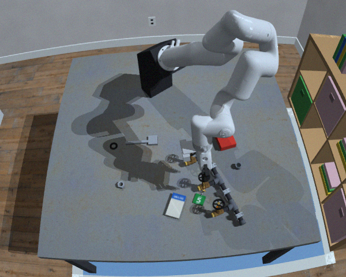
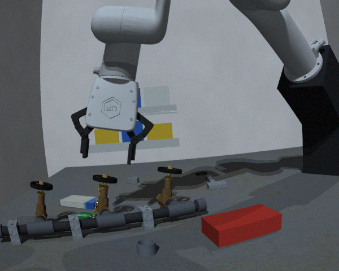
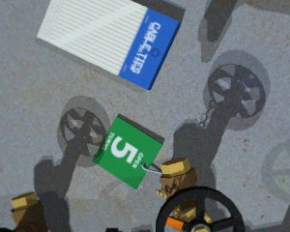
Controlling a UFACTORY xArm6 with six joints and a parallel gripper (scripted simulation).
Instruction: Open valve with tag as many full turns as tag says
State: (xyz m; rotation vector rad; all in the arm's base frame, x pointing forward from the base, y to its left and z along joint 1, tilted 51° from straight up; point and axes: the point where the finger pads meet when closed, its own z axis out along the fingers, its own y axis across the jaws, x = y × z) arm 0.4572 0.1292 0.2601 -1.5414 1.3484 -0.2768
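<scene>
Three brass valves with black handwheels stand on a grey pipe (image 2: 99, 221). The middle valve (image 2: 105, 178) has a chain to a green tag (image 3: 128, 151) that reads 5. The tag lies flat on the table beside that valve (image 1: 198, 199). The left valve (image 2: 41, 185) and the right valve (image 2: 169, 170) carry no tag. My gripper (image 2: 107, 156) (image 1: 203, 176) is open and empty. It hangs pointing down, a little above the middle valve's handwheel. In the wrist view that handwheel (image 3: 200, 213) sits at the bottom edge, and my fingers are out of frame.
A red block (image 2: 241, 224) lies right of the pipe. A small grey collar (image 2: 147, 248) stands in front of the pipe. A box of cable ties (image 3: 108, 39) lies beyond the tag. A nut (image 1: 119, 183), a black ring (image 1: 113, 143) and a grey tool (image 1: 143, 140) lie further off.
</scene>
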